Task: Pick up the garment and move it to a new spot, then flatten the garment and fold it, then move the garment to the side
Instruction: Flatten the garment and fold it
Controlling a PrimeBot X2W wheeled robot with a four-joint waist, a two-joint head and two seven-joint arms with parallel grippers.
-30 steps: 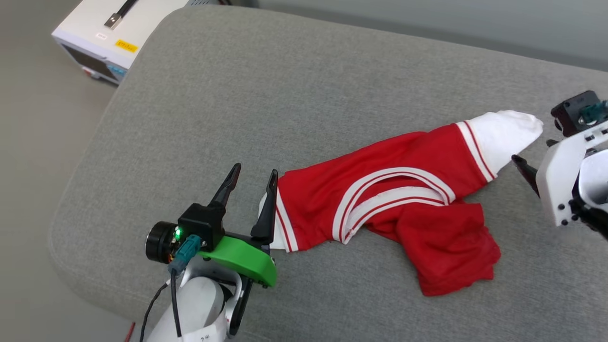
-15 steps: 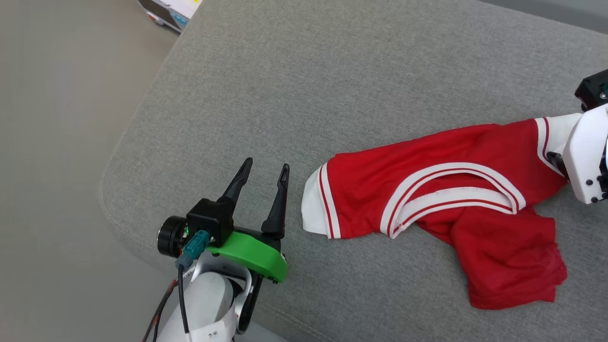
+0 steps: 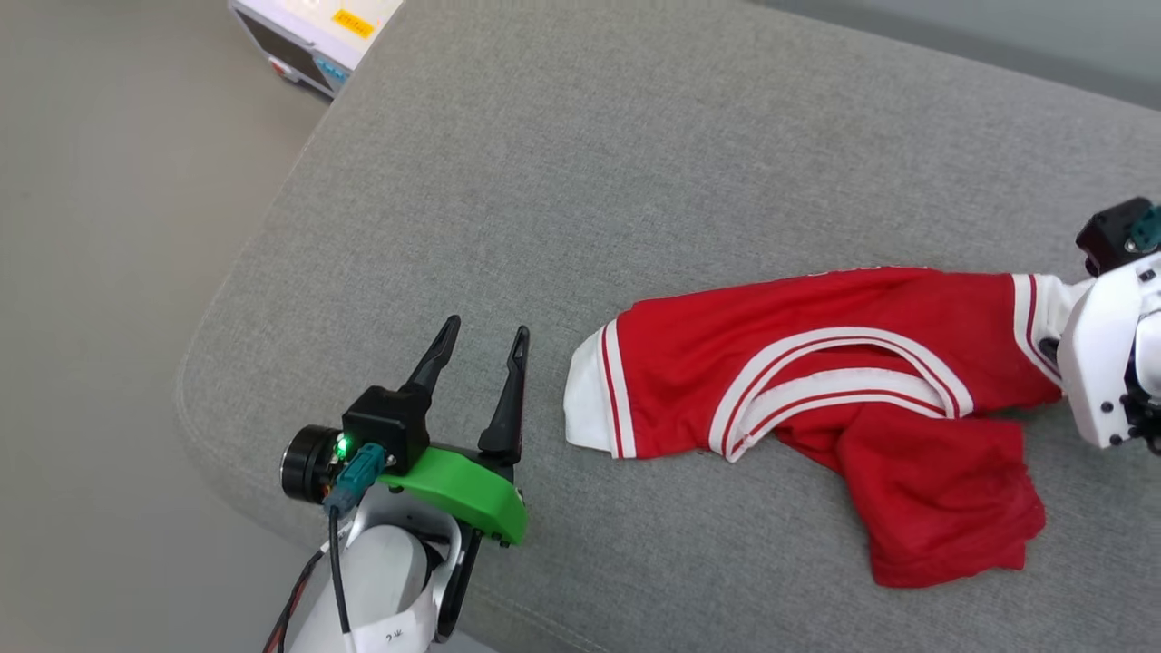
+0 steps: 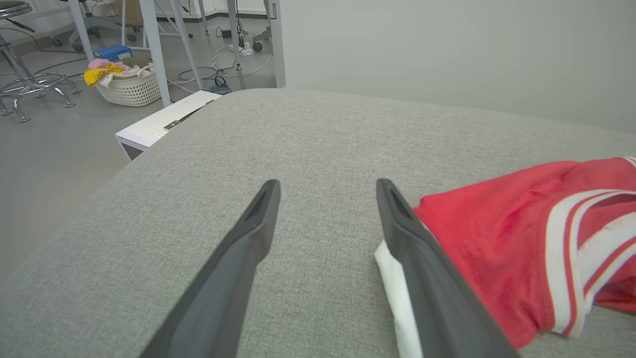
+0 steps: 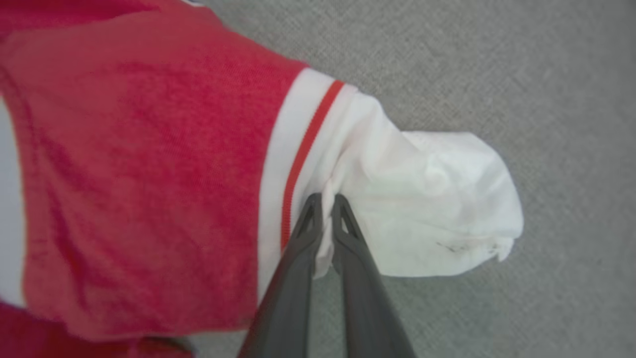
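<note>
The garment [image 3: 816,381] is a red shirt with white striped trim, lying bunched lengthwise on the grey cushion [image 3: 635,181]. My right gripper [image 3: 1050,348] is at its right end. In the right wrist view this gripper [image 5: 327,198] is shut on a fold of the white sleeve [image 5: 427,194], beside the garment's red body [image 5: 149,174]. My left gripper [image 3: 486,328] stands open just left of the other white sleeve [image 3: 585,408], with nothing between its fingers. In the left wrist view the left gripper [image 4: 328,184] hovers over bare cushion, the garment [image 4: 497,238] at its right finger.
The cushion's rounded edge [image 3: 195,381] drops to the floor at the left. A white instrument box [image 3: 313,36] stands beyond the corner. The left wrist view shows a laundry basket [image 4: 126,84], a stool base [image 4: 30,79] and table legs [image 4: 154,49] farther off.
The head camera has shifted. My right gripper has reached the white sleeve and shut on it. My left gripper has moved left, leaving a gap to the garment, and stays open.
</note>
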